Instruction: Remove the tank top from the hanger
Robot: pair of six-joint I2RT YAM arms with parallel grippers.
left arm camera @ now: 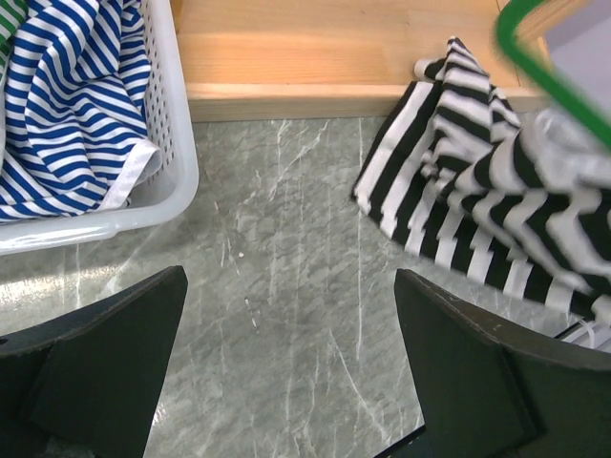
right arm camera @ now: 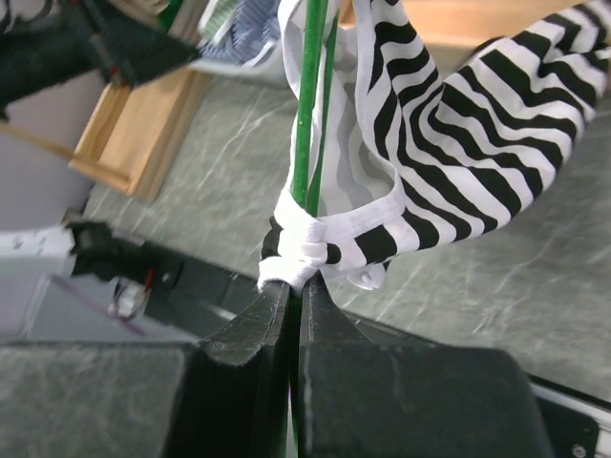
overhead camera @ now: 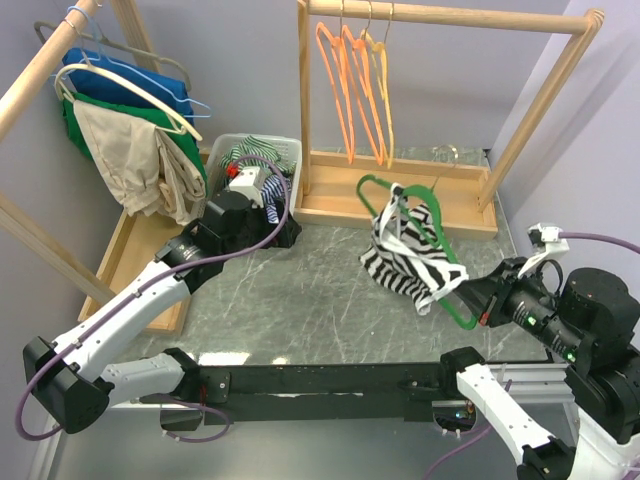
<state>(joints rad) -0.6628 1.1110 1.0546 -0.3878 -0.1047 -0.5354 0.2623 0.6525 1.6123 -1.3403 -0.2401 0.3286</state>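
Observation:
A black-and-white striped tank top (overhead camera: 405, 255) hangs on a green hanger (overhead camera: 375, 185) that tilts over the table's middle right. My right gripper (overhead camera: 478, 305) is shut on the hanger's lower end. In the right wrist view the gripper (right arm camera: 298, 296) clamps the green hanger (right arm camera: 310, 114), and the tank top (right arm camera: 449, 143) has a white strap bunched right at the jaws. My left gripper (overhead camera: 285, 235) is open and empty, well above the table to the left of the top. In the left wrist view the gripper (left arm camera: 291, 372) faces bare table, with the tank top (left arm camera: 477, 191) and hanger (left arm camera: 544, 67) at the upper right.
A white basket (overhead camera: 290, 150) of striped clothes stands behind the left gripper; it also shows in the left wrist view (left arm camera: 172, 143). A wooden rack (overhead camera: 450, 15) with orange hangers (overhead camera: 355, 90) stands at the back. A second rack with hung clothes (overhead camera: 120, 140) is at the left.

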